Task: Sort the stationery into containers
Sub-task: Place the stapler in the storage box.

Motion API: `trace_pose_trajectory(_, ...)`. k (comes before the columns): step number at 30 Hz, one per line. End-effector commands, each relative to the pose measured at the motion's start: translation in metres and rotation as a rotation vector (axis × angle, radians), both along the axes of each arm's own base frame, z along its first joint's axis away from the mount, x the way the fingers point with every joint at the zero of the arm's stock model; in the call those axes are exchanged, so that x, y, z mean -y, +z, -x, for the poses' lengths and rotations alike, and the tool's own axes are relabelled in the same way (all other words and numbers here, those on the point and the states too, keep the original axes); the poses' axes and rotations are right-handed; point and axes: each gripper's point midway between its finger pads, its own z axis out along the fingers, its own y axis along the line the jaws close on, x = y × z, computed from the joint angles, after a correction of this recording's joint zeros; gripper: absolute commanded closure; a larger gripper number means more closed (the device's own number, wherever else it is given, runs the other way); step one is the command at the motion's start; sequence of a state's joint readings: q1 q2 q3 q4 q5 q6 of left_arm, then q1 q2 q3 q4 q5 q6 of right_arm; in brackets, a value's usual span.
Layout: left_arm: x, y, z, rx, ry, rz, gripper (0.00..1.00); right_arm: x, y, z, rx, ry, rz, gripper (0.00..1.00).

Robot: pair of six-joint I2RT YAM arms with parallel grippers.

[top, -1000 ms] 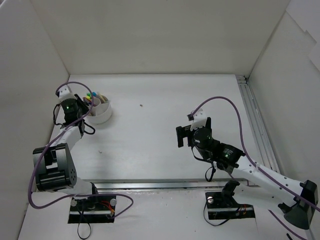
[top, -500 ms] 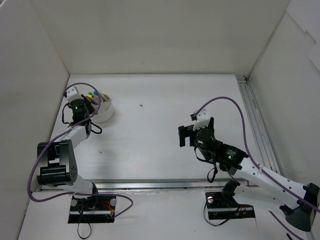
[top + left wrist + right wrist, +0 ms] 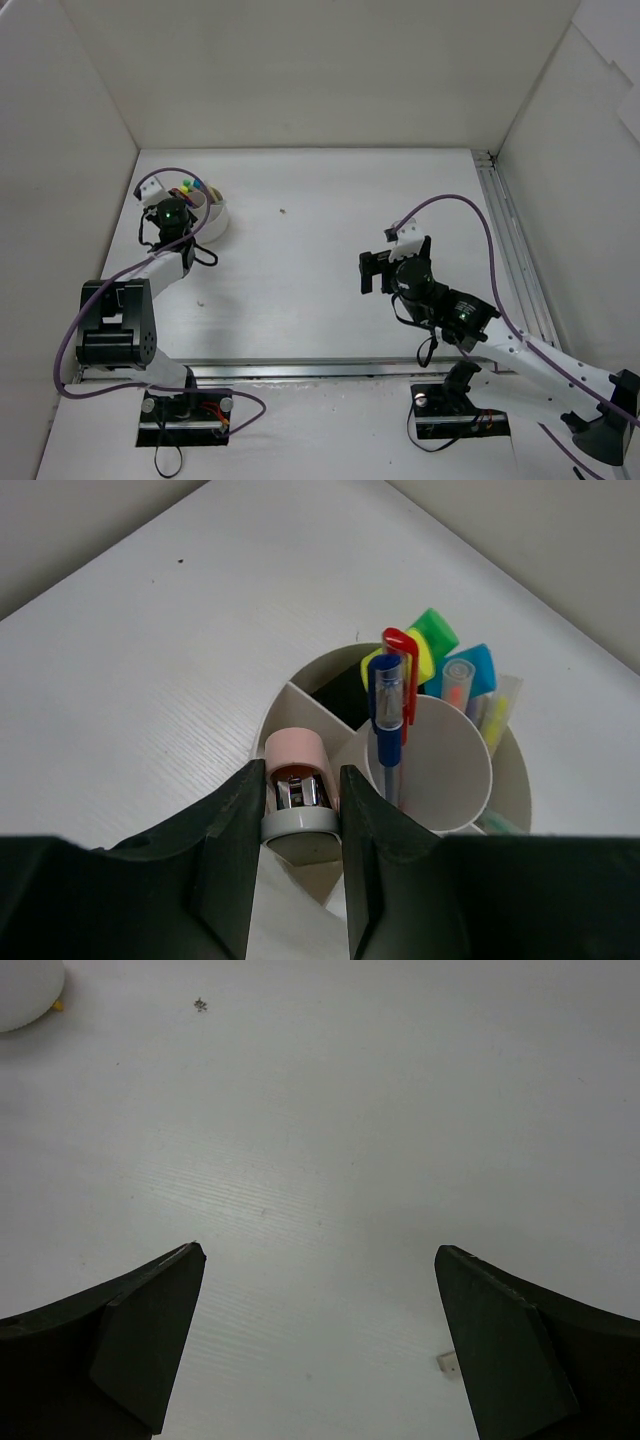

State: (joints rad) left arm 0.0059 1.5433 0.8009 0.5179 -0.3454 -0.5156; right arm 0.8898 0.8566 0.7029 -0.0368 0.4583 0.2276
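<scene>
The round white tub point(image 3: 210, 222) with inner dividers stands at the far left. In the left wrist view the tub point(image 3: 300, 695) holds a blue pen point(image 3: 388, 705), a red pen point(image 3: 403, 650) and green point(image 3: 436, 632), blue point(image 3: 478, 666) and yellow highlighter ends. My left gripper point(image 3: 188, 207) is at the tub's near rim; in its wrist view it point(image 3: 300, 782) is shut on a small pink piece with a grey ring and a metal insert point(image 3: 295, 755), held over a wedge compartment. My right gripper point(image 3: 372, 272) is open and empty over bare table, as its wrist view point(image 3: 315, 1252) shows.
White walls close in the table on three sides. A metal rail point(image 3: 510, 240) runs along the right edge. A dark speck point(image 3: 282, 211) lies on the far table. A tiny white chip point(image 3: 449, 1363) lies near my right finger. The tub's edge shows in the right wrist view point(image 3: 25, 985).
My left gripper has moved slightly right at the tub's near rim, with the pink piece in it. My right gripper has drifted slightly right.
</scene>
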Motion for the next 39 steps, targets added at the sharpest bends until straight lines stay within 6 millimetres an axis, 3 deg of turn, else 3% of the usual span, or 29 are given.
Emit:
trace_pose_trajectory(1, -0.008, 0.028, -0.003, 0.078, 0.1, 0.018, 1.0, 0.005, 0.019, -0.006, 0.055, -0.05, -0.058, 0.02)
trace_pose_trajectory(6, -0.023, 0.037, 0.007, 0.055, 0.186, -0.017, 1.0, 0.004, 0.018, -0.006, 0.054, -0.043, -0.053, 0.02)
trace_pose_trajectory(11, -0.023, 0.055, 0.005, 0.079, 0.16, -0.056, 1.0, 0.005, 0.019, -0.007, 0.055, -0.049, -0.051, 0.02)
trace_pose_trajectory(14, -0.019, 0.055, -0.003, 0.075, 0.137, -0.058, 1.0, 0.005, 0.019, -0.006, 0.056, -0.048, -0.051, 0.02)
trace_pose_trajectory(22, -0.014, 0.035, -0.021, 0.011, 0.121, -0.028, 1.0, 0.012, 0.019, -0.004, 0.057, -0.065, -0.039, 0.02)
trace_pose_trajectory(30, -0.01, 0.02, -0.024, -0.034, 0.116, 0.011, 0.97, 0.013, 0.019, -0.004, 0.054, -0.07, -0.036, 0.02)
trace_pose_trajectory(36, -0.007, 0.016, -0.016, -0.047, 0.116, 0.043, 0.59, 0.012, 0.016, -0.004, 0.044, -0.067, -0.037, 0.02)
trace_pose_trajectory(39, -0.005, 0.022, -0.015, -0.04, 0.099, 0.044, 0.53, 0.011, 0.016, -0.003, 0.044, -0.065, -0.04, 0.02)
